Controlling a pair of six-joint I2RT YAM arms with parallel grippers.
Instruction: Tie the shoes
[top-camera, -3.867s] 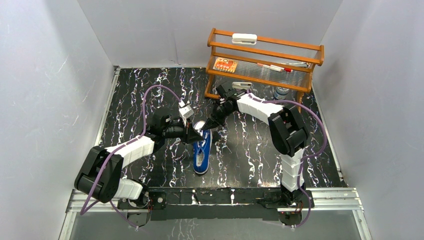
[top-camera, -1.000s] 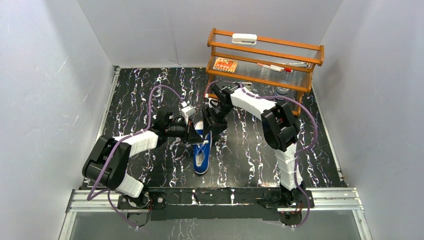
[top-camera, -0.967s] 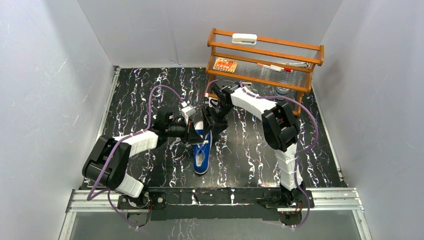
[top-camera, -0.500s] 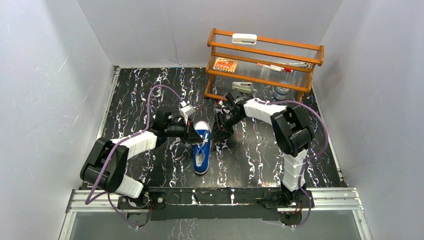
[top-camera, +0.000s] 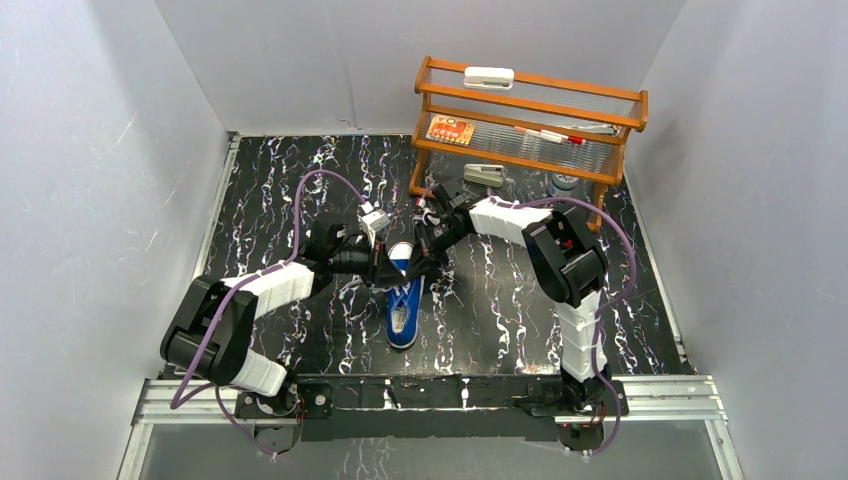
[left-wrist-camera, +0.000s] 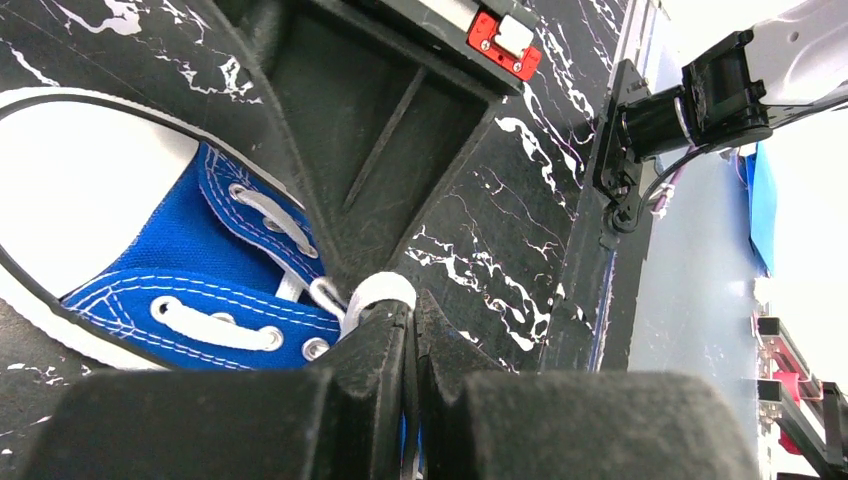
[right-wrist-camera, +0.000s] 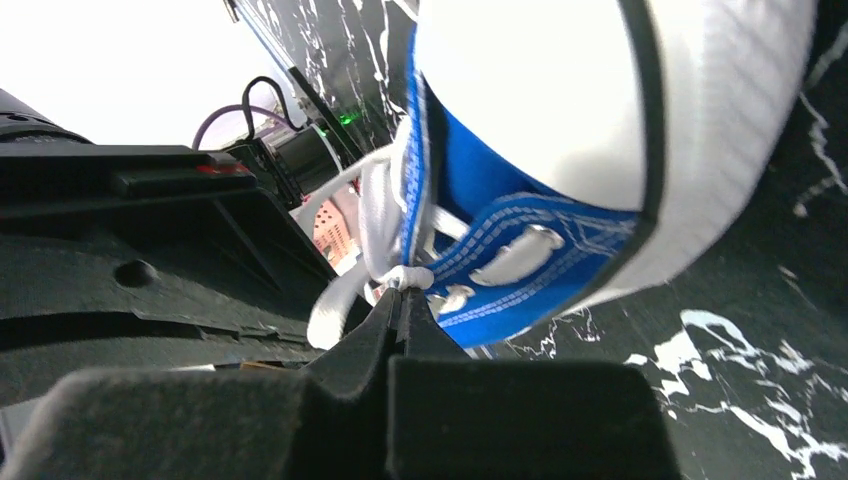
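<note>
Jaws of the right gripper (right-wrist-camera: 403, 298) are pressed together on a strand of white lace (right-wrist-camera: 372, 215) beside the eyelets of the blue sneaker (right-wrist-camera: 520, 140). Half a second ago this gripper stood spread open off the shoe's right side; it has swung back in over the laced front and closed. The left gripper (left-wrist-camera: 410, 312) is as it was, clamped tight on a white lace loop (left-wrist-camera: 383, 289) from the opposite side, its tips close to the right one's. The sneaker has not shifted: it lies on the black marbled worktop (top-camera: 300, 180) between the two arms, toe pointing away from their bases. A wooden rack (top-camera: 530, 110) stands behind at the far right.
</note>
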